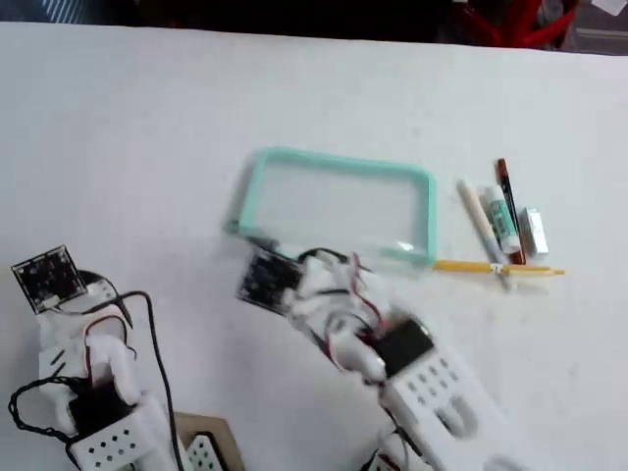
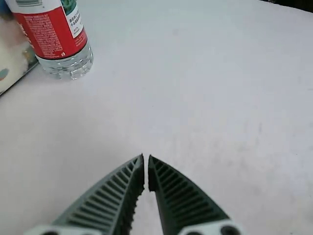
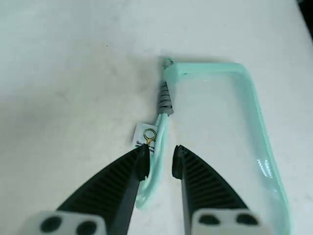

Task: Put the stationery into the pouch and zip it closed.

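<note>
Nearest, the left tool (image 2: 145,164) hangs low over bare table (image 2: 220,88) with its tips drawn together on nothing. The right tool (image 3: 160,156) sits at the near edge of the pouch (image 1: 334,162), its tips apart with the mint green strap running between them and a gold clasp (image 3: 149,136) just beyond. The clear pouch lies flat mid-table. The stationery (image 1: 505,221) lies just beside its end, a yellow pencil (image 1: 491,267) crosswise. Farther off stands a red-labelled bottle (image 2: 58,34)
</note>
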Controlling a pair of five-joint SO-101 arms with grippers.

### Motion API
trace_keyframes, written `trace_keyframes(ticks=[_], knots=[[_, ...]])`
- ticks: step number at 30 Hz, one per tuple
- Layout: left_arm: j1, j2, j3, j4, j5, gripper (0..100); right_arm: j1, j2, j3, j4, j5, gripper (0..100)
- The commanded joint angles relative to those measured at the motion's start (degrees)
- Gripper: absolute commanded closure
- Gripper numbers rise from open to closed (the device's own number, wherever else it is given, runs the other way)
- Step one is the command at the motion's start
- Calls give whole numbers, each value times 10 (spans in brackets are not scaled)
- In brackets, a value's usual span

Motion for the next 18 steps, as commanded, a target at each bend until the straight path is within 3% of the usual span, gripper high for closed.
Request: trace_keyframes(ticks=[1, 5, 12, 18], knots=[[21, -6, -27, 3, -5, 914, -29, 233, -159, 5, -62, 907], [22, -6, -11, 3, 0, 760, -40, 429, -287, 21, -142, 906], [22, -6, -9, -1, 16, 766, -38, 676, -513, 147, -168, 906], [22, -6, -8, -1, 16, 766, -16, 747, -621, 189, -169, 883]])
